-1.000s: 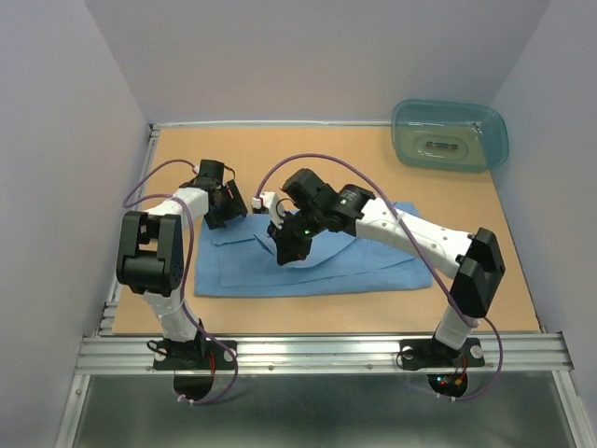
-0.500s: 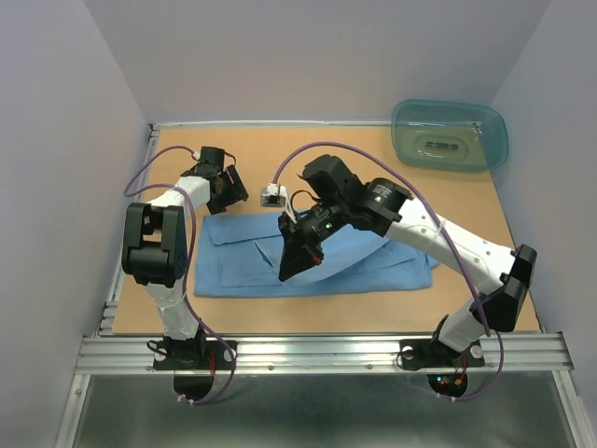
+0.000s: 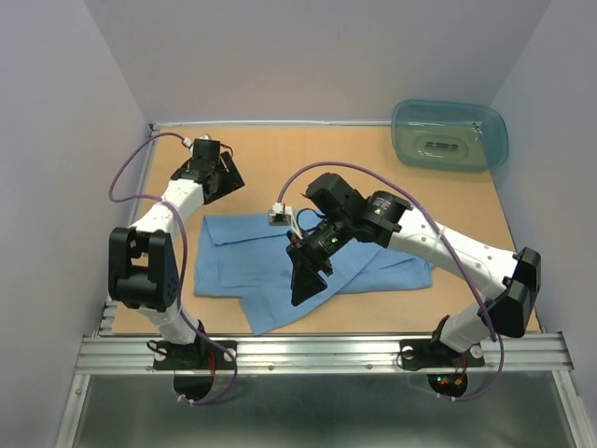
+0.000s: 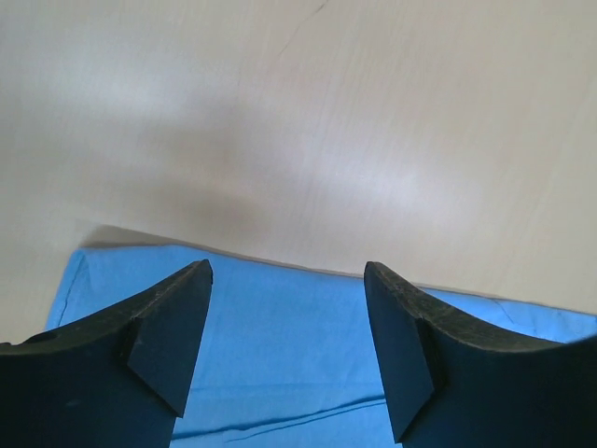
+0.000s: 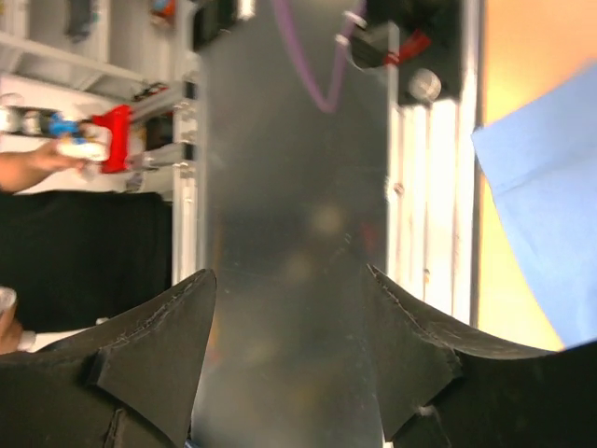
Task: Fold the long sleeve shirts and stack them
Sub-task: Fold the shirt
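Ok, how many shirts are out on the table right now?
1. A light blue shirt lies spread on the table, toward the near edge and partly under the right arm. Another could be hidden beneath it; I cannot tell.

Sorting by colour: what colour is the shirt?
Plain light blue shirt, clearest from the top external view.

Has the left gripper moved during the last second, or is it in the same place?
Yes. The left gripper has moved off the shirt and toward the far edge of the table, with its jaws open.
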Available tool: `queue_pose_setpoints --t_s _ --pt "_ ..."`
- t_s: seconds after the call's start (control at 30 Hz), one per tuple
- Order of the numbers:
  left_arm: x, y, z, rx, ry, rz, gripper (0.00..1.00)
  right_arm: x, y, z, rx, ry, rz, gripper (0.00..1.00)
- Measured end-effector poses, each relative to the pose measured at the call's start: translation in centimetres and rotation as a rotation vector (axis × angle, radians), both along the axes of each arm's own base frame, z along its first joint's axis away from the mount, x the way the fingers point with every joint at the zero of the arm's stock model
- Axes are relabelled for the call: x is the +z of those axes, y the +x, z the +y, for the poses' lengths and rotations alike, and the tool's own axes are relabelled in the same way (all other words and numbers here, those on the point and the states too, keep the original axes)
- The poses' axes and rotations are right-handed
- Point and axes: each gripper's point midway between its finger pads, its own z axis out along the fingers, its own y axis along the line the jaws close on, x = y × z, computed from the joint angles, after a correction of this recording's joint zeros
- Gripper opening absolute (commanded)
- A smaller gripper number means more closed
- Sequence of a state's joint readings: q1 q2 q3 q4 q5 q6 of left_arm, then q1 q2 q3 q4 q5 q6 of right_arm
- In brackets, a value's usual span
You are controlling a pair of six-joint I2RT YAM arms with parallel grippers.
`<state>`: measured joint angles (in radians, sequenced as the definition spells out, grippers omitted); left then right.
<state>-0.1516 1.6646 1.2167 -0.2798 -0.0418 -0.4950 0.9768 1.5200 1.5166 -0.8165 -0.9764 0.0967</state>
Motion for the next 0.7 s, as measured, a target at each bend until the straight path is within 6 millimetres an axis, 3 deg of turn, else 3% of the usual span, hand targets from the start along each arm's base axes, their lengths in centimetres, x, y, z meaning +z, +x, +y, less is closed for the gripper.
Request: queue_pose_setpoints --t_s 0.07,0.1,0.17,0.23,0.3,0.37,0.4,0.5,0.63,0.7 --pt "1.3 -0.5 0.0 0.002 0.005 -0.033 0.78 -1.4 0.4 -0.4 -0.034 -0.049 -0.013 0.68" --pt "1.8 -0.9 0.1 0.004 0.009 -0.045 0.78 -2.3 1.1 -0.5 -0.081 -0.085 -0.046 0.62" --pt "2.6 -2.1 0.2 0.005 0.014 -0.064 0.78 -3.4 3.3 -1.6 -0.225 -0.163 -0.138 0.58" --pt "2.9 -3.0 0.4 0.005 0.022 -0.071 0.78 -3.3 5.9 -2.9 -0.371 -0.203 -0.202 0.58" --pt "2.8 -3.4 0.4 0.002 0.026 -0.070 0.78 -2.8 11.4 -5.8 -0.614 -0.241 -0.248 0.57" --pt "2.1 -3.8 0.2 -0.005 0.030 -0.055 0.78 -3.0 17.8 -10.2 -0.887 -0.294 -0.281 0.51" --pt "1.8 -4.0 0.1 -0.009 0.031 -0.047 0.78 -3.5 21.3 -13.2 -1.042 -0.333 -0.281 0.50" --pt "0.2 -4.5 -0.4 -0.025 0.035 -0.010 0.78 -6.6 27.8 -21.1 -1.375 -0.446 -0.224 0.46" --pt "-2.6 -4.5 -0.7 -0.037 0.046 0.048 0.78 -12.7 31.0 -28.0 -1.609 -0.560 -0.066 0.42" --pt "-4.3 -4.3 -0.7 -0.041 0.056 0.085 0.78 -15.2 32.1 -29.7 -1.665 -0.592 -0.011 0.41"
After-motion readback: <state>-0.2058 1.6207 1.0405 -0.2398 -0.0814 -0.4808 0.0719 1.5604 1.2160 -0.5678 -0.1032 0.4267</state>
